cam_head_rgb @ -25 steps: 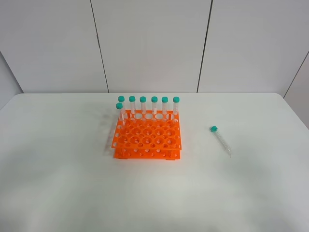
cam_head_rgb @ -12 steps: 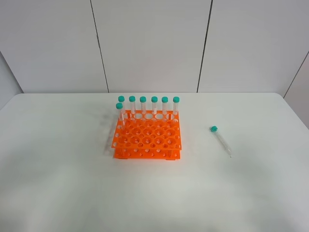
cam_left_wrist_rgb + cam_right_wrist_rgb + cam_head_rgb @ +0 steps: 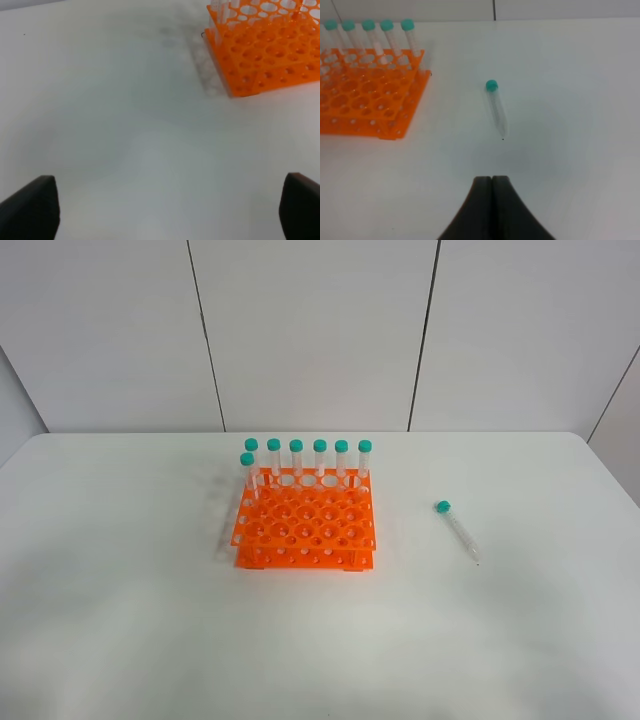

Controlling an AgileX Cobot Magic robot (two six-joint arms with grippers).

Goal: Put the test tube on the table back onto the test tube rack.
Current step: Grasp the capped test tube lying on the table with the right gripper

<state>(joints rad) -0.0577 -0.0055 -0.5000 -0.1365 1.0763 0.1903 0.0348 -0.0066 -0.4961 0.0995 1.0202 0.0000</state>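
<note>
Test tube lies flat on the white table, well right of the orange test tube rack, cap farthest; your right gripper is pressed closed, empty; your left gripper gapes wide, holding nothing.

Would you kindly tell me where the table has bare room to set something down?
Bare: the strip between the orange rack and the loose tube, the table left of the rack, and the whole near side. Crowded: the rack's far row of capped tubes.

Left claw: matte black, blunt, rounded corners. Right claw: black, tapered, flaring base.
</note>
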